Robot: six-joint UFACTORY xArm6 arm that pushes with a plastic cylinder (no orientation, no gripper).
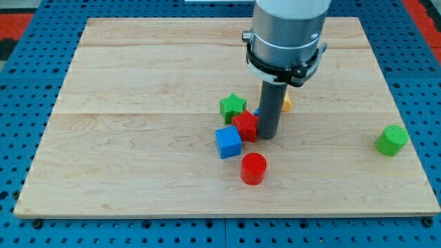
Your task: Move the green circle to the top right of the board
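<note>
Board (pixel 138 172): pale wood, filling most of the frame. My tip (pixel 267 136): a bare rod, no claw to open or close, planted at frame centre, touching the red star (pixel 244 126) on its right side. Green star (pixel 233 105): just above-left of it. Blue cube (pixel 228 142): just below-left. Red cylinder (pixel 253 168): below centre. Orange block (pixel 286 103): mostly hidden behind the rod, shape unclear. Green circle (pixel 392 140): right edge, mid-height, well apart from my tip.
</note>
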